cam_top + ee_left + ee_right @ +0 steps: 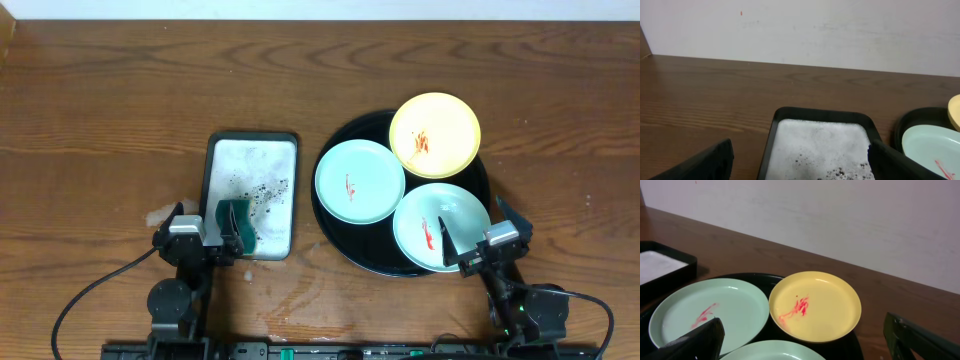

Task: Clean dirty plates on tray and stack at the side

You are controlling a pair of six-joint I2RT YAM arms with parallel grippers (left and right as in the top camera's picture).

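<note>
Three smeared plates are seen inside the black tray [355,130] on the desk [100,120]: a yellow plate [435,134] farthest back, a mint plate [360,181] toward the grey tray [252,165], and a second mint plate [441,226] nearest. The right gripper [802,322] is held wide open and empty at that nearest plate. The left gripper [801,150] is spread open with nothing held, over the grey tray's near end. The green sponge [237,225] is touched by no finger.

The scene is lit evenly and softly; only faint shadows are cast by the plates [360,181]. A dull sheen is seen on the table [715,95], and the near fingers [705,162] are blurred.
</note>
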